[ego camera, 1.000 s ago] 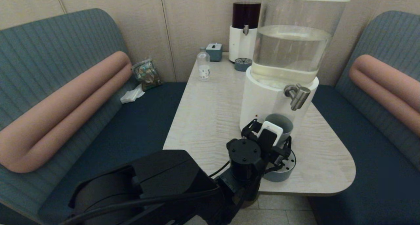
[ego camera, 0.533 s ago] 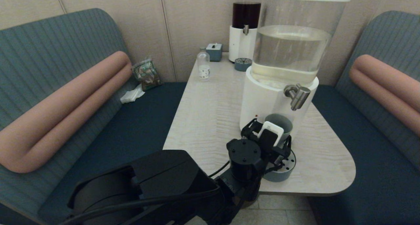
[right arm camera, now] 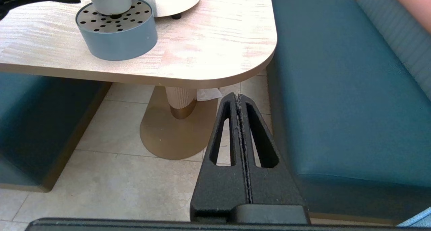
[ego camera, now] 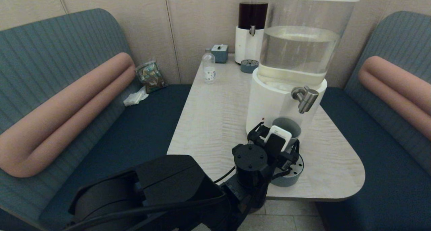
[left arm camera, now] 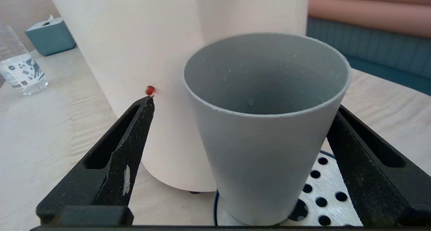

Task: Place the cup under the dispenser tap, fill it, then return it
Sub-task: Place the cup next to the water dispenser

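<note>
The grey-blue cup [ego camera: 289, 124] stands upright and empty on a round perforated drip tray [ego camera: 292, 177], just under and slightly nearer than the steel dispenser tap [ego camera: 305, 99] of the white-based dispenser [ego camera: 269, 103]. My left gripper [ego camera: 278, 139] is open around the cup [left arm camera: 266, 140]: one finger [left arm camera: 134, 133] stands clearly apart from it, the other [left arm camera: 357, 157] lies close by its side. No liquid runs from the tap. My right gripper [right arm camera: 238, 97] is shut on nothing, parked low beside the table over the floor.
The dark-liquid dispenser [ego camera: 251, 29], its small tray [ego camera: 249, 66], a teal box [ego camera: 220, 52] and a clear bottle [ego camera: 208, 68] stand at the table's far end. The table's rounded front edge [ego camera: 336, 194] is near the tray. Blue benches flank the table.
</note>
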